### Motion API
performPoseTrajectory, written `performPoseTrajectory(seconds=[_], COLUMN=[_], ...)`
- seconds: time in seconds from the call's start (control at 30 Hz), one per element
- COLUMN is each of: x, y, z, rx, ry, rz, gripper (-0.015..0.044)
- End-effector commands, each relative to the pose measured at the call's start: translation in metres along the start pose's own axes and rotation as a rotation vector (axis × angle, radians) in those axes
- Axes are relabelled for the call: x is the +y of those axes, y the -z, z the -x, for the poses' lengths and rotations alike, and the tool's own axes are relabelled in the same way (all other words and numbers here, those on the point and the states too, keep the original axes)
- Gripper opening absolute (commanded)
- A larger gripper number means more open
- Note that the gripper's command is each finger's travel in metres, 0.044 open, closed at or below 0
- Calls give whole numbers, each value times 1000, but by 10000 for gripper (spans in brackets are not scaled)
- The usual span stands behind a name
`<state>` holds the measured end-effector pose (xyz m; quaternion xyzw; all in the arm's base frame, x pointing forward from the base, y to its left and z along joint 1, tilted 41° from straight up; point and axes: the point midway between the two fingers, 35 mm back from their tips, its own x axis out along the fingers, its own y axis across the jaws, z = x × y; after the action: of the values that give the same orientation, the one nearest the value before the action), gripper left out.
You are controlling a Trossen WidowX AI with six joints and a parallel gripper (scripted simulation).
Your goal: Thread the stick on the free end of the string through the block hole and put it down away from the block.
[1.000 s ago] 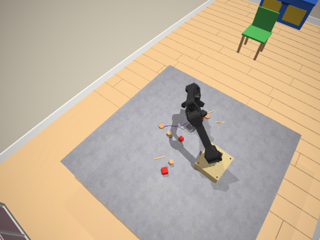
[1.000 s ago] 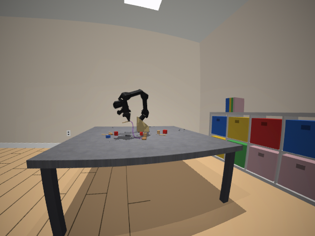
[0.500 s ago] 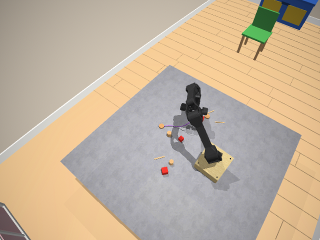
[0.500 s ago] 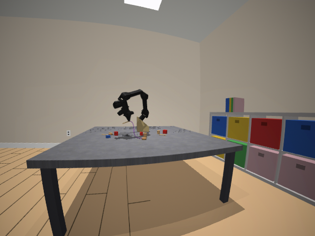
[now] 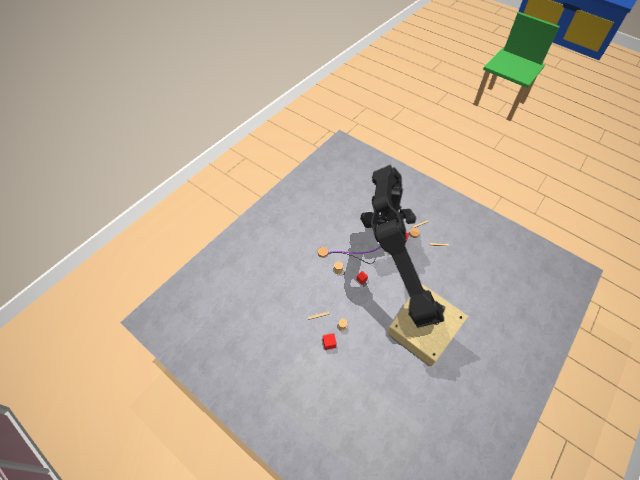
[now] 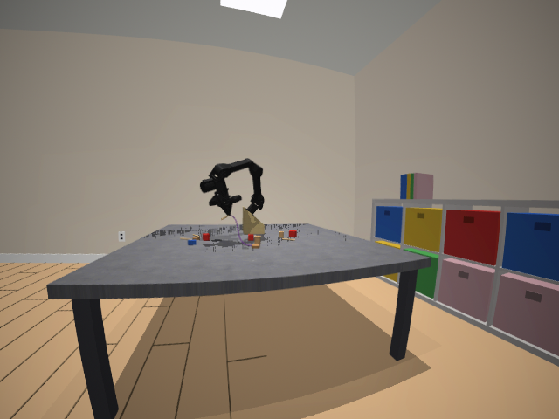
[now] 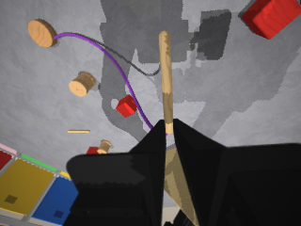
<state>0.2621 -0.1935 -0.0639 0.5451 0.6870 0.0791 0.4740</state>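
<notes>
My gripper (image 6: 230,215) (image 7: 168,123) is shut on one end of a thin wooden stick (image 6: 224,217) (image 7: 166,71) and holds it well above the table (image 5: 258,258) (image 6: 252,269). The stick points away from the fingertips. The purple string (image 5: 356,252) (image 6: 238,227) (image 7: 119,71) runs down from the held end of the stick to the round wooden button (image 5: 323,252) (image 6: 256,245) (image 7: 41,33) on the table. I cannot make out a block with a hole in any view. The arm hides the gripper in the top view.
A wooden cylinder (image 5: 338,267) (image 7: 82,84) and a red cube (image 5: 361,277) (image 7: 126,105) are near the button. Loose sticks (image 5: 318,315) (image 5: 438,244) and a wooden disc (image 5: 415,233) lie farther off. A blue piece (image 6: 191,242) is near the front. The arm's wooden base (image 5: 447,320) stands behind.
</notes>
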Motion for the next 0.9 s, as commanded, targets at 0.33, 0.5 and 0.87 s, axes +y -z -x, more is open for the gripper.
performPoseTrajectory(seconds=[0.33, 0.5, 0.87], x=[0, -1, -1], y=[-2, -2, -3], z=[1, 1, 2], rx=[-13, -17, -26], ry=[-9, -10, -11], rz=[487, 660, 1041], gripper=[0, 0, 0])
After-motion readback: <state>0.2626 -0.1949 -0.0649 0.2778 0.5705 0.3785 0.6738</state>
